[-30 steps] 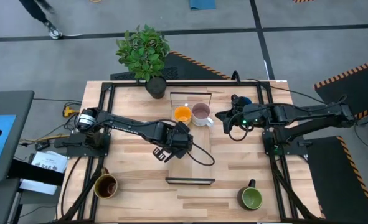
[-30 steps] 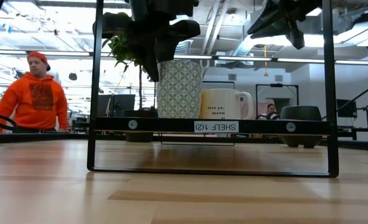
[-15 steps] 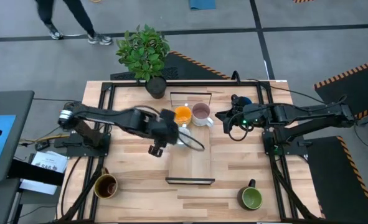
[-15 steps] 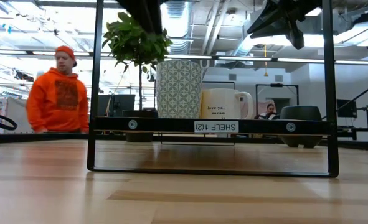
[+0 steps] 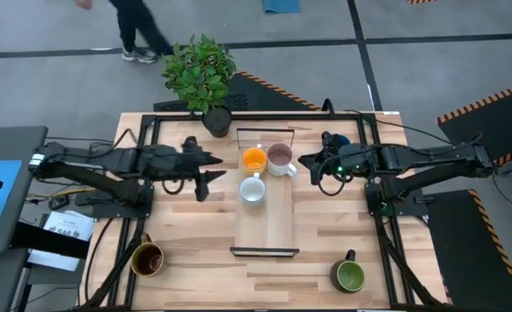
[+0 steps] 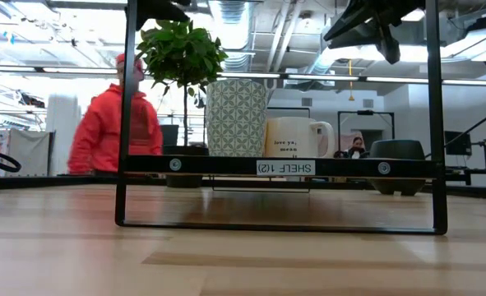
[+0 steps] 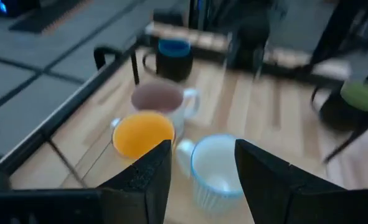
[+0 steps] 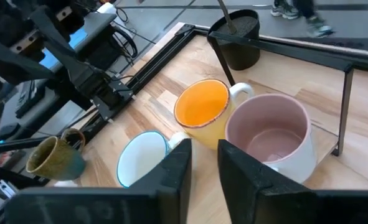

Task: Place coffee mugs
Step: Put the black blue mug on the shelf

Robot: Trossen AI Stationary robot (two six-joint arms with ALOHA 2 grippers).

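Note:
Three mugs stand on the wooden shelf board (image 5: 273,227): orange (image 5: 254,159), pale pink (image 5: 279,157) and white (image 5: 252,189). The low view shows a patterned mug (image 6: 237,117) beside one (image 6: 296,137) with writing on it. A dark blue mug (image 5: 338,140) sits by the right arm. The brown mug (image 5: 147,258) and green mug (image 5: 349,276) stand near the table's near edge. My left gripper (image 5: 214,166) is open, left of the shelf, with the white mug (image 7: 215,165) ahead of its fingers. My right gripper (image 5: 303,162) hovers right of the pink mug (image 8: 268,134), slightly open.
A potted plant (image 5: 202,74) stands at the far edge behind the shelf. Black frame posts (image 6: 127,115) rise round the shelf. A person in red (image 6: 115,123) walks past in the room beyond. Bare wood lies between the brown and green mugs.
My left gripper has drawn back from over the shelf toward the table's left edge. The white mug stays standing on the shelf board. The right arm has kept still. The person in the room has walked on.

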